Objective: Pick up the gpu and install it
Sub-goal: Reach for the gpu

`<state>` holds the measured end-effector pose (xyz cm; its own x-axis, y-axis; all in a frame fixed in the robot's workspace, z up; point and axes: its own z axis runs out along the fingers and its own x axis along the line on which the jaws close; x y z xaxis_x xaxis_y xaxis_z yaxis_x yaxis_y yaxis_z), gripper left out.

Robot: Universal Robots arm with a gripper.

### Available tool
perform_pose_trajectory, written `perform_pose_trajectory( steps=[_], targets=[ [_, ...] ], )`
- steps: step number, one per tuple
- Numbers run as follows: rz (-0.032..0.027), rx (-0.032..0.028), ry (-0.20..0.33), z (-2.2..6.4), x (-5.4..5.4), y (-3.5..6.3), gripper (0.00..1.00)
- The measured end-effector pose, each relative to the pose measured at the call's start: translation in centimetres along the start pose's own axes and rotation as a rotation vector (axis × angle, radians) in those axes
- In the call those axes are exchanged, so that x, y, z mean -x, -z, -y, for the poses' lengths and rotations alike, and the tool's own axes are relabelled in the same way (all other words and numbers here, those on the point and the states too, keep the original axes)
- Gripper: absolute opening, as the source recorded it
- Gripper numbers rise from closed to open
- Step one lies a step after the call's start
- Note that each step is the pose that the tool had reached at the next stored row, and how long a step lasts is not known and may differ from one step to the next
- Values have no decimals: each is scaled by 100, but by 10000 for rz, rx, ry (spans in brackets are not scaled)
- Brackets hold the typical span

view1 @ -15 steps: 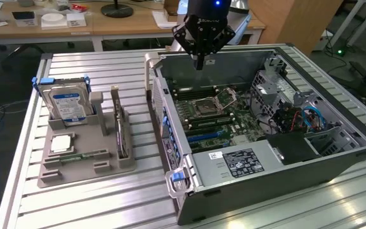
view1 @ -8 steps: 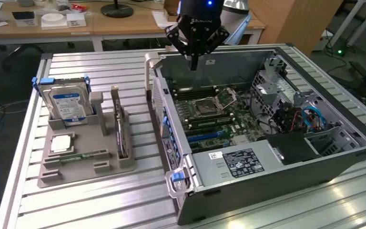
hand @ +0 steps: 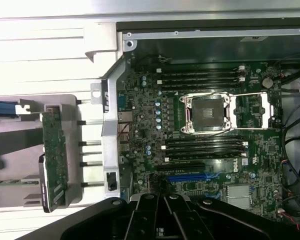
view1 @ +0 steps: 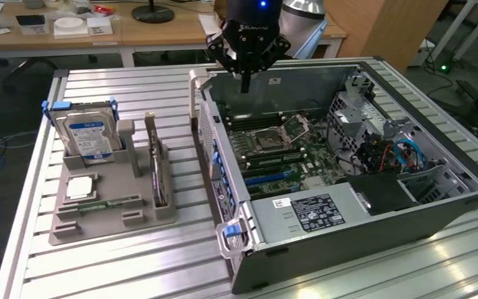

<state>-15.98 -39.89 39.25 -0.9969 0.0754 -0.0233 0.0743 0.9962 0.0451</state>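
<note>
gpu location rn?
On the exterior view's left, the gpu stands on edge in the grey holder, between the hard drive and the open PC case.

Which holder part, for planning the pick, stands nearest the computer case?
The graphics card, thin and dark, on edge; the hard drive stands farther away.

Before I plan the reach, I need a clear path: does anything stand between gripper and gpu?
Only the case's side wall, between the shut gripper above the motherboard and the gpu upright in the grey holder outside.
</note>
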Motion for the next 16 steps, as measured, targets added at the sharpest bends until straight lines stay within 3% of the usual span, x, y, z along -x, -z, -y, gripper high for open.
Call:
perform_pose_trajectory(
  steps=[16],
  targets=[
    [1,0,2,23,-302,1,11]
  ],
)
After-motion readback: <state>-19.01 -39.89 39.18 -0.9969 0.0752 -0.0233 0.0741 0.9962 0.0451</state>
